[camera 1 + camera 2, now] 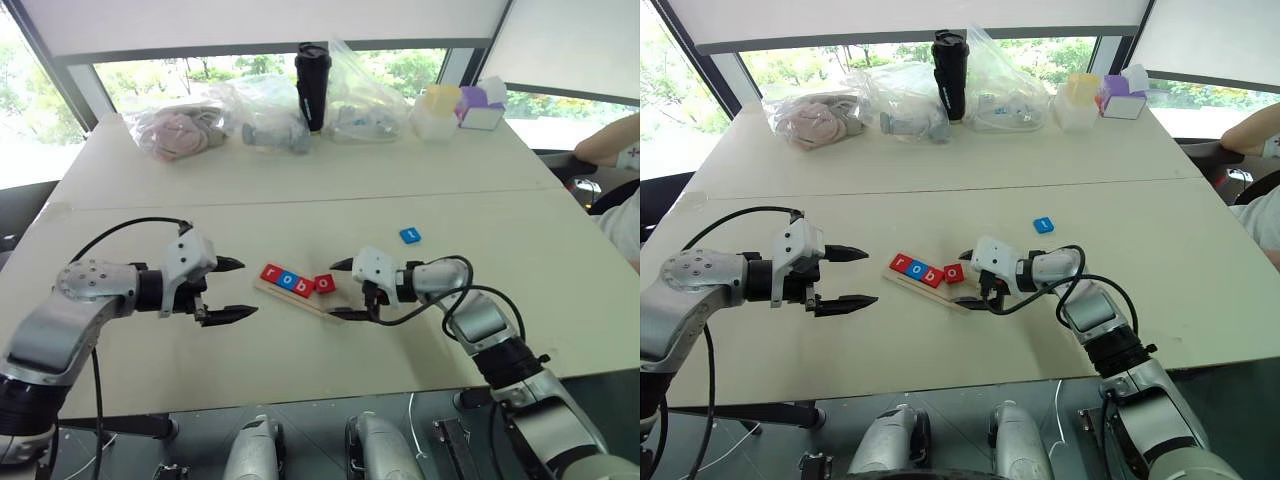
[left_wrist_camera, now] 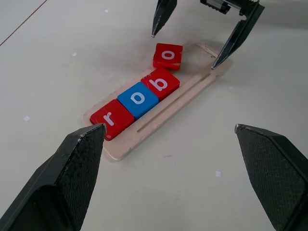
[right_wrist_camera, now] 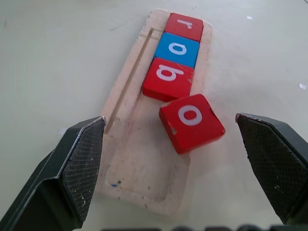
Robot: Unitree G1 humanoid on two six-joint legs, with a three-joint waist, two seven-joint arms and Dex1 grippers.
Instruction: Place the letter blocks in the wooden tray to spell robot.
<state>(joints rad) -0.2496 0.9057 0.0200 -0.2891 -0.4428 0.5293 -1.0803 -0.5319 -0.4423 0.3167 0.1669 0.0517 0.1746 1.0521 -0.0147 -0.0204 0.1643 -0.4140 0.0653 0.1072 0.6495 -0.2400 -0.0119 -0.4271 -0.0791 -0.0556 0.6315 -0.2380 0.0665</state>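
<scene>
1. Here, the wooden tray [image 3: 144, 159] lies on the pale table [image 1: 300, 200] right between your two grippers, with its empty end nearest your right gripper [image 1: 343, 290].
2. You have three letter blocks seated in a row in the tray: a red "r" [image 2: 111, 119], a blue "o" [image 2: 138, 99] and a red "b" [image 2: 160, 83], each touching the next.
3. Your fourth block, a red "o" [image 3: 191, 122], sits skewed just past the "b", one part over the tray's raised edge and the rest hanging toward the table; it does not lie flat in the groove.
4. Your right gripper hangs at that end of the tray with its fingers spread wide and holding nothing; the red "o" lies between the two fingertips' lines, a little ahead of them, touched by neither.
5. Your left gripper [image 1: 234, 290] is at the tray's "r" end, near but apart from it, fingers also spread wide and empty.
6. The last block, a blue tile [image 1: 410, 236], lies alone on the table beyond your right gripper, well apart from the tray; its letter is too small to read.
7. Past everything, at the table's far edge, you see a black tumbler [image 1: 312, 85], clear plastic bags [image 1: 260, 115], and yellow [image 1: 437, 110] and purple boxes [image 1: 478, 105].
8. A person's arm [image 1: 612, 145] shows at the table's right side.
</scene>
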